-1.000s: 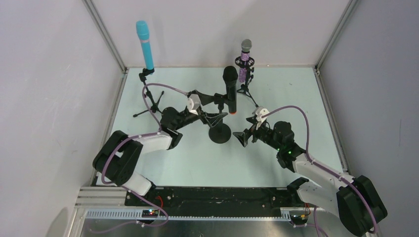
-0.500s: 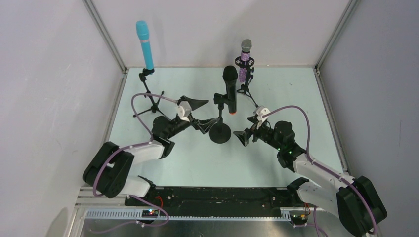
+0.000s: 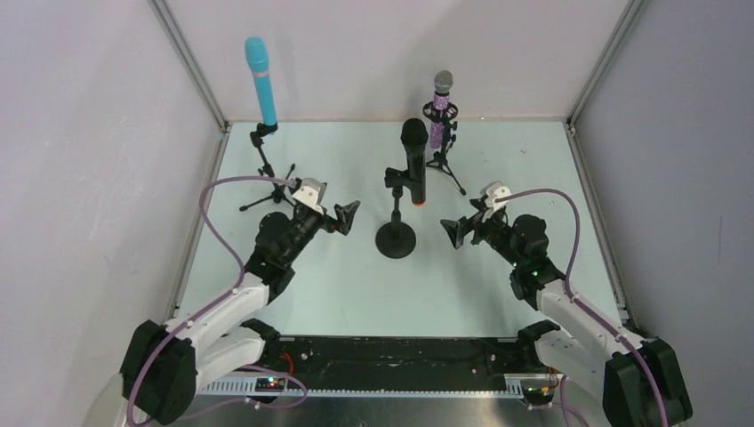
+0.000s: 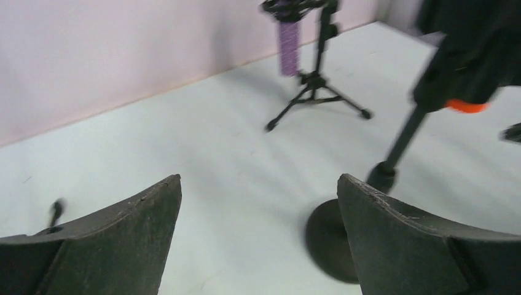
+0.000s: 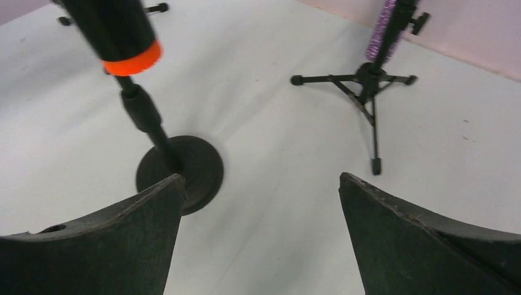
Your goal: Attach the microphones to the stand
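Observation:
All three microphones stand upright in stands. The light-blue microphone (image 3: 257, 76) is in the far-left tripod stand (image 3: 267, 173). The purple glittery microphone (image 3: 440, 111) is in the far tripod stand (image 3: 443, 162). The black microphone (image 3: 413, 160) with the orange end (image 3: 416, 204) is clipped in the round-base stand (image 3: 396, 238). My left gripper (image 3: 342, 213) is open and empty, left of the round base. My right gripper (image 3: 457, 229) is open and empty, right of it. The left wrist view shows the orange end (image 4: 466, 106) and the purple microphone (image 4: 287, 40); the right wrist view shows the black microphone (image 5: 117, 27).
The pale green table (image 3: 338, 276) is walled by white panels on three sides. The tripod legs (image 5: 368, 86) spread over the far table. The round base (image 5: 184, 169) sits between my two grippers. Purple cables loop over both arms.
My left gripper has drawn back left and toward me, away from the black microphone and its stand. My right gripper has moved a little right. The microphones have not moved.

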Controlling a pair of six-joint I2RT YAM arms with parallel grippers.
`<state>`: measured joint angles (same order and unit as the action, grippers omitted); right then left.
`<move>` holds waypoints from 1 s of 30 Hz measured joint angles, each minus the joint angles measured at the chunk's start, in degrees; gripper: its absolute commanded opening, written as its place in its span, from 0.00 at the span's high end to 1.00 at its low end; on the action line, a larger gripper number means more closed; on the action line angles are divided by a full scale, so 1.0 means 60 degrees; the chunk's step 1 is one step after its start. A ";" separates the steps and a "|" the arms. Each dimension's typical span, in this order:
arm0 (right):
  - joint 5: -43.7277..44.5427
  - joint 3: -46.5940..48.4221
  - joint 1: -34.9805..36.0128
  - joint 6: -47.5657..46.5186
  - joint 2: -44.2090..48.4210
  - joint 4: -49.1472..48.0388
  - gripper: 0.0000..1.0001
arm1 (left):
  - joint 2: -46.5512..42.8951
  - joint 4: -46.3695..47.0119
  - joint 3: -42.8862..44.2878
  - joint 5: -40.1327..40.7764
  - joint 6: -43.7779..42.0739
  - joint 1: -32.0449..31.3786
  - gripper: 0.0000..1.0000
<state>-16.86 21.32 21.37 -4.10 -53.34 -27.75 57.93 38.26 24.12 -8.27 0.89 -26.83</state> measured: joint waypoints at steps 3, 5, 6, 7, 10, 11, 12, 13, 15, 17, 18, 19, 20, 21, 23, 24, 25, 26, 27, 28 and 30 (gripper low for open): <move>0.0321 -0.0033 -0.0324 -0.0025 0.0259 0.0262 0.01 | -0.0521 -0.1075 0.0000 0.1395 -0.0463 0.0015 0.00; 0.0696 -0.0124 -0.0608 -0.0036 0.0543 0.0455 0.00 | -0.0776 -0.1504 -0.0004 0.2211 -0.0721 0.0051 0.00; 0.0871 -0.0189 -0.0747 -0.0062 0.0659 0.0514 0.00 | -0.0878 -0.1661 -0.0004 0.2648 -0.0845 0.0091 0.00; 0.1064 -0.0280 -0.0889 -0.0073 0.0758 0.0550 0.01 | -0.0936 -0.1763 -0.0018 0.2976 -0.0922 0.0157 0.00; 0.1876 -0.0845 -0.1239 -0.0113 0.0991 0.0379 0.00 | -0.0943 -0.1934 -0.0222 0.3785 -0.0994 0.0568 0.00; 0.2171 -0.1107 -0.1315 -0.0109 0.1053 0.0299 0.01 | -0.0878 -0.1978 -0.0306 0.3967 -0.0991 0.0747 0.00; 0.2441 -0.1428 -0.1413 -0.0095 0.1093 0.0117 0.01 | -0.0783 -0.2004 -0.0390 0.4131 -0.0998 0.0892 0.00; 0.2703 -0.1829 -0.1523 -0.0062 0.1118 -0.0127 0.01 | -0.0645 -0.1971 -0.0528 0.4331 -0.0998 0.1082 0.00; 0.2943 -0.2510 -0.1778 0.0029 0.1056 -0.0477 0.01 | -0.0433 -0.1530 -0.0947 0.4521 -0.0994 0.1355 0.00; 0.2962 -0.2889 -0.2029 0.0127 0.0834 -0.0732 0.01 | -0.0251 -0.0816 -0.1541 0.4583 -0.0969 0.1708 0.00; 0.2958 -0.2965 -0.2171 0.0164 0.0663 -0.0900 0.01 | -0.0178 -0.0605 -0.1745 0.4597 -0.0918 0.1894 0.00; 0.2936 -0.2980 -0.2320 0.0189 0.0481 -0.1126 0.02 | -0.0113 -0.0444 -0.1894 0.4579 -0.0882 0.2069 0.00; 0.2889 -0.2980 -0.2473 0.0197 0.0273 -0.1446 0.02 | -0.0026 -0.0226 -0.2033 0.4517 -0.0801 0.2295 0.00; 0.2790 -0.2980 -0.2626 0.0226 0.0073 -0.1807 0.03 | 0.0025 -0.0040 -0.2113 0.4492 -0.0765 0.2419 0.00; 0.2623 -0.2976 -0.2958 0.0302 -0.0339 -0.2492 0.03 | 0.0113 0.0688 -0.2401 0.4404 -0.0641 0.2630 0.00; 0.2539 -0.2976 -0.3107 0.0346 -0.0565 -0.2827 0.03 | 0.0113 0.0933 -0.2532 0.4364 -0.0612 0.2659 0.00; 0.2430 -0.2976 -0.3308 0.0419 -0.0867 -0.3206 0.04 | 0.0113 0.1133 -0.2641 0.4342 -0.0576 0.2674 0.00; 0.2331 -0.2976 -0.3486 0.0499 -0.1209 -0.3614 0.04 | 0.0113 0.1322 -0.2747 0.4324 -0.0546 0.2674 0.00; 0.2255 -0.2976 -0.3636 0.0568 -0.1570 -0.3989 0.03 | 0.0113 0.1457 -0.2820 0.4317 -0.0535 0.2674 0.00; 0.2178 -0.2980 -0.3796 0.0696 -0.2047 -0.4561 0.03 | 0.0113 0.1570 -0.2860 0.4309 -0.0495 0.2674 0.00; 0.2062 -0.3013 -0.4036 0.0900 -0.3129 -0.5737 0.03 | 0.0106 0.1770 -0.2874 0.4295 -0.0470 0.2674 0.00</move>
<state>-4.49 3.25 -2.85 1.30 -72.12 -62.17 58.57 48.88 6.87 17.50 -1.93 -10.79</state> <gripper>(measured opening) 0.966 0.996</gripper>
